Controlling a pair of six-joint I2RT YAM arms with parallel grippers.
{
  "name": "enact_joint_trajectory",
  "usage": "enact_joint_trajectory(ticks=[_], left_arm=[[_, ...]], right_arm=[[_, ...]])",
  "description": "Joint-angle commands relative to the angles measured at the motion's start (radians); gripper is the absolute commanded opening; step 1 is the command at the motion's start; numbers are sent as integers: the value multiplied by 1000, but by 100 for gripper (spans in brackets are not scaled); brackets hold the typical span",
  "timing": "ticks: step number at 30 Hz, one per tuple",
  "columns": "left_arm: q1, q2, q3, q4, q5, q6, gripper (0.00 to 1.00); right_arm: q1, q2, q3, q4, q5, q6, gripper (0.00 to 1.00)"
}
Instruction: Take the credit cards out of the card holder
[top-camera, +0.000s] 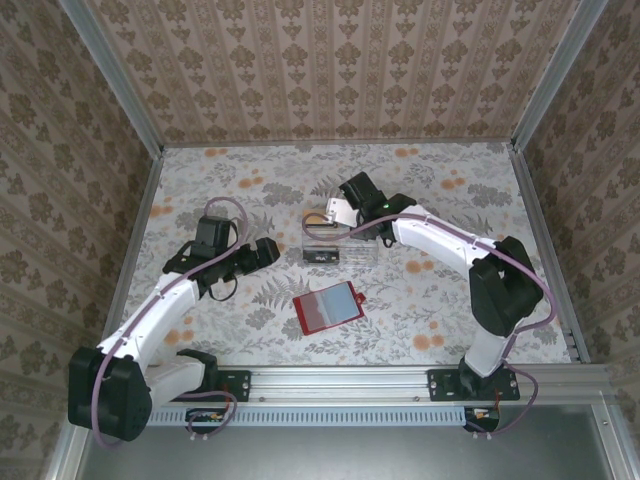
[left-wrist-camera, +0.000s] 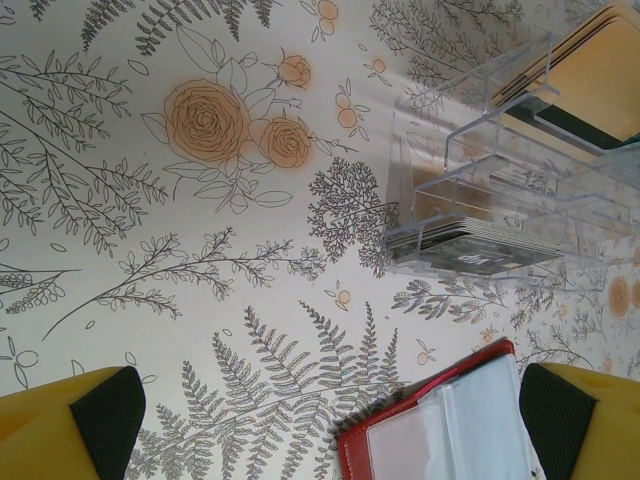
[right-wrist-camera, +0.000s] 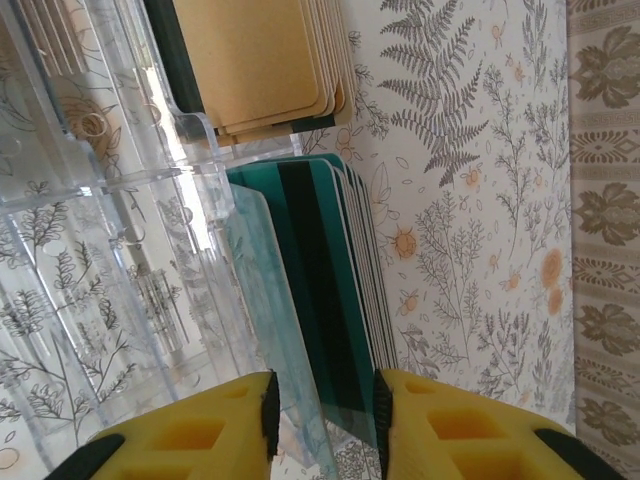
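Two left fingers (left-wrist-camera: 100, 420) gape wide near the card holder (left-wrist-camera: 440, 435); right fingers (right-wrist-camera: 200, 440), well away, straddle teal cards (right-wrist-camera: 330, 280), grip unclear.

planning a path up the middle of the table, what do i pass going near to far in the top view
mounting rail → card holder → clear tray → right claw at the tray's far end

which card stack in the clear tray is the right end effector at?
The teal stack, standing on edge between the fingers of the right end effector. The tan stack lies in the neighbouring compartment of the clear tray, clear of them.
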Motion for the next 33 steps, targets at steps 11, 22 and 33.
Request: enact_joint_trajectory(ticks=[11, 22, 33], left_arm=[[12, 8, 21, 10, 27, 8, 100], [11, -2, 23, -1, 27, 3, 100], [11, 22, 53, -24, 0, -3, 100]], right_arm=[[-19, 65, 41, 83, 117, 37, 47], [-24, 62, 67, 58, 91, 84, 50], [-25, -107, -51, 87, 45, 197, 59]])
